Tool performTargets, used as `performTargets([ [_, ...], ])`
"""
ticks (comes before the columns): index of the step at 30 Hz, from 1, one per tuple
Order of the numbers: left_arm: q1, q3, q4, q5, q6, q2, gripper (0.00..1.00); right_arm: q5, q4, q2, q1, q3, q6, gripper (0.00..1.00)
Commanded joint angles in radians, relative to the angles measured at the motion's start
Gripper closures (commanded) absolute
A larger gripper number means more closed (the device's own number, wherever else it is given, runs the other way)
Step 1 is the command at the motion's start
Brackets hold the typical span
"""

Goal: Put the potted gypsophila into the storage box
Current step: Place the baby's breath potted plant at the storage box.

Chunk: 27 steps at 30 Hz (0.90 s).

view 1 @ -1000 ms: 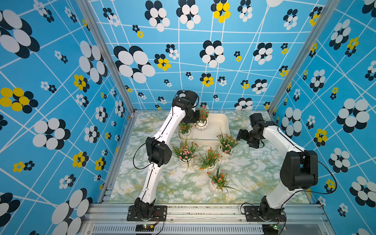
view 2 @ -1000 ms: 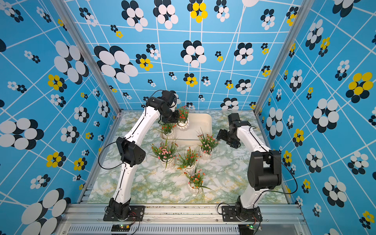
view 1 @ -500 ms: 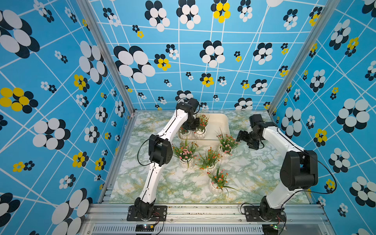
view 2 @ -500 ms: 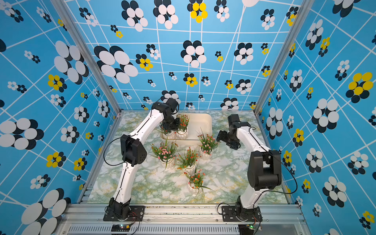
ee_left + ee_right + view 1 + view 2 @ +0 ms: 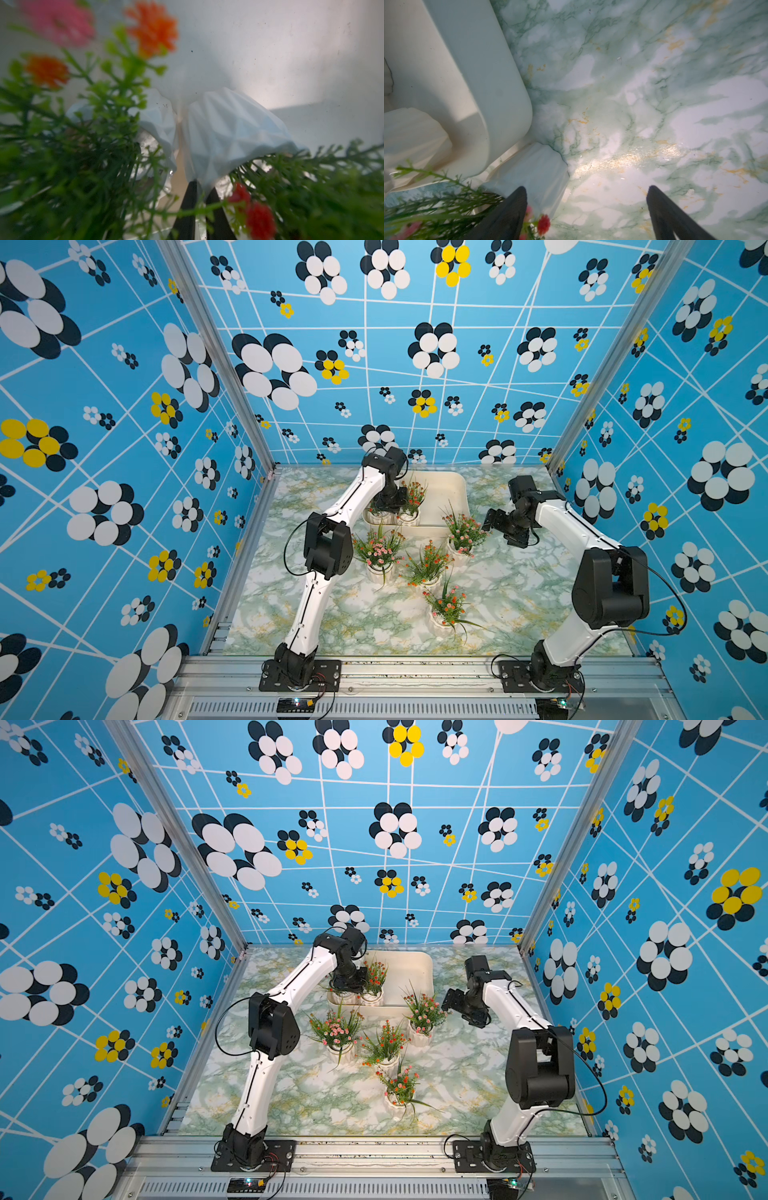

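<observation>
My left gripper [image 5: 200,188] is clamped together on the thin rim of the held pot [image 5: 228,133], a white faceted one, by the near wall of the storage box [image 5: 459,489], left of the middle. It touches the neighbour pot [image 5: 158,120], whose orange blossoms and wiry green fronds crowd my fingers. I judge that if I let go and pull away carelessly, those fronds could snag and tip either pot. I cannot tell whether the held pot's base is down flat.

On the marbled table [image 5: 519,593] stand the pink plant [image 5: 379,553], the orange plant [image 5: 428,568] and the nearest plant [image 5: 446,610], all upright, close together and top-heavy with grassy leaves.

The corner pot [image 5: 533,166], pink-flowered, sits just beside the box's outer corner. My right gripper [image 5: 586,188] hangs beside it with its jaws wide apart and empty, one finger already over the pot's side. Closing off-centre could shove the pot against the box wall or topple it
</observation>
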Motion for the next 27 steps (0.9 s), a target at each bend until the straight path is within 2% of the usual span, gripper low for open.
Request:
performTargets([
  [1,-0.005,-0.012,0.025,0.025,-0.012,-0.016,1.00,-0.010,-0.012,-0.004,-0.007,-0.012,-0.015,0.07],
  [27,0.021,-0.004,-0.040,-0.010,-0.038,0.029,1.00,-0.016,-0.010,0.018,-0.006,-0.027,-0.019,0.07],
])
